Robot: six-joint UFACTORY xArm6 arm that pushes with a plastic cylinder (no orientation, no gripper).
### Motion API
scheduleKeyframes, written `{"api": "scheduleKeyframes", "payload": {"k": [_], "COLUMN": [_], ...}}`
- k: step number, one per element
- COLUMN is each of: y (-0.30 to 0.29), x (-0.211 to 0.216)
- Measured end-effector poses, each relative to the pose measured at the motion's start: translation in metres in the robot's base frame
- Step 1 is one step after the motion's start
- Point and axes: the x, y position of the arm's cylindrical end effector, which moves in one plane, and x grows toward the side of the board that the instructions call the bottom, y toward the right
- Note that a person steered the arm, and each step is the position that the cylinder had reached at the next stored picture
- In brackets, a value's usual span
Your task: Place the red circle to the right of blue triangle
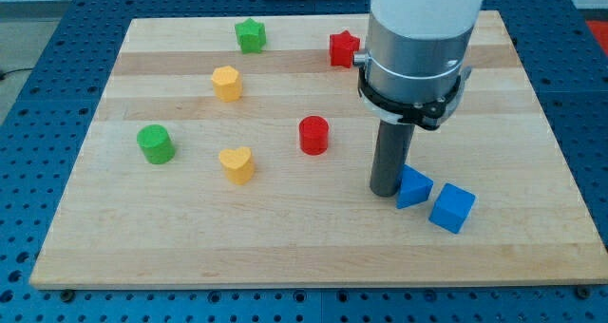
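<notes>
The red circle [313, 135] stands near the middle of the wooden board [142, 247]. The blue triangle [413, 187] lies toward the view's lower right, with a blue cube [451, 207] just to its right and slightly lower. My tip [385, 191] rests on the board right against the blue triangle's left side. The red circle is apart from the tip, up and to its left.
A green star [251, 35] and a red star [344, 49] sit near the view's top. A yellow hexagon [226, 83], a green cylinder [155, 143] and a yellow heart [237, 163] lie on the left half. The arm's white body hangs over the upper right.
</notes>
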Motion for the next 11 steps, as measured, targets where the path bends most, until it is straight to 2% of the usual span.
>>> {"api": "scheduleKeyframes", "payload": {"k": [1,2,3,5,6,7,9,11], "y": [-0.051,-0.129,-0.146,-0.013,-0.028,-0.011,0.02,0.024], "x": [-0.017,-0.022,-0.06,-0.072,-0.092,-0.105,-0.096,-0.094]}}
